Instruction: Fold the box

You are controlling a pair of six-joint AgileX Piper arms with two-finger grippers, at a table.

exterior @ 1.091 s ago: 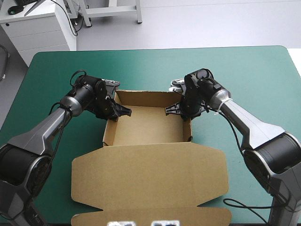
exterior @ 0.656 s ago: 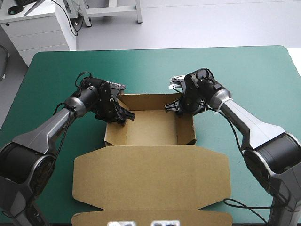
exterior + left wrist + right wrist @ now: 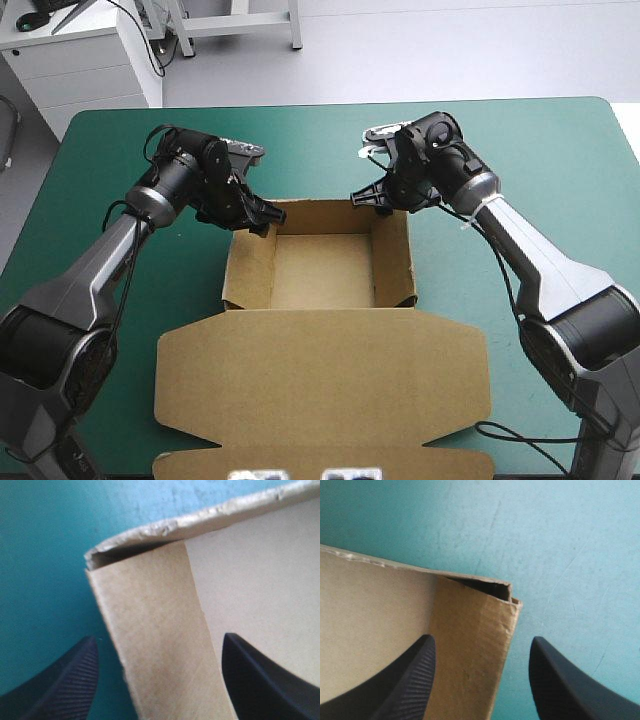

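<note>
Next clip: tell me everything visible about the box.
The box is brown board, standing as an open tray with four walls raised and its lid lying flat toward the near edge, flaps spread. It sits mid-table on the teal-green cover. Open jaws of the left arm straddle its far left corner wall, those of the right arm the far right; contact is unclear.

High view overlooks the table [image 3: 120, 140]; each wrist view closely faces a box [image 3: 320, 265] corner.
</note>
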